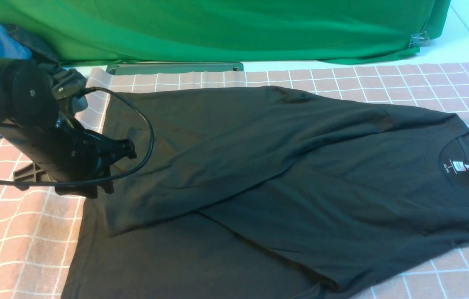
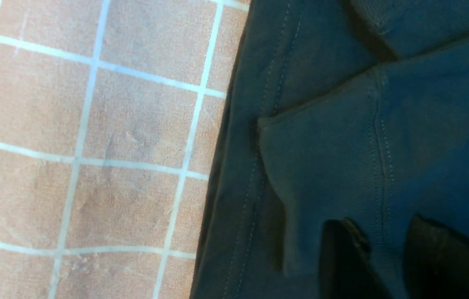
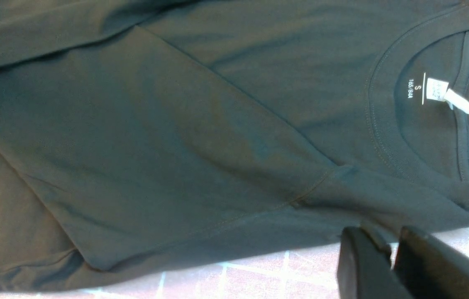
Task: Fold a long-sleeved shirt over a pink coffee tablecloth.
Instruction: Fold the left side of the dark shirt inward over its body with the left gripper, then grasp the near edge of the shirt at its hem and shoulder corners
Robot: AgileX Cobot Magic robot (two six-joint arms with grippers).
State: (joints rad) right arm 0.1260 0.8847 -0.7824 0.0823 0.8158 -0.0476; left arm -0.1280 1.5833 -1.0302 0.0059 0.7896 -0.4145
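1. On the pink coffee tablecloth [image 1: 18, 241], the long-sleeved shirt [image 1: 301, 174] is being shown lying flat, collar toward the right and hem toward the left. The white grid is being left exposed to the left, far side and right of it.
2. Across the shirt's body, a sleeve [image 1: 226, 137] is being seen folded over diagonally, with its cuff [image 2: 321, 166] resting on the hem at the left.
3. At the shirt's left edge, the left gripper [image 2: 384, 232] is being held low over the cuff. Its jaws are being kept parted, with dark fabric visible between the fingers [image 2: 342, 257]. The cloth appears to be lying loose rather than pinched, though the close, dark view makes this uncertain.
4. At the right, just beside the shoulder below the collar, the right gripper [image 3: 388, 238] is being held over the tablecloth. Its jaws are being kept only narrowly apart, and nothing is being gripped.
5. Inside the collar, a white neck label [image 1: 460, 166] is being shown.
6. Along the far side, a green backdrop [image 1: 218, 29] is being hung behind the table.
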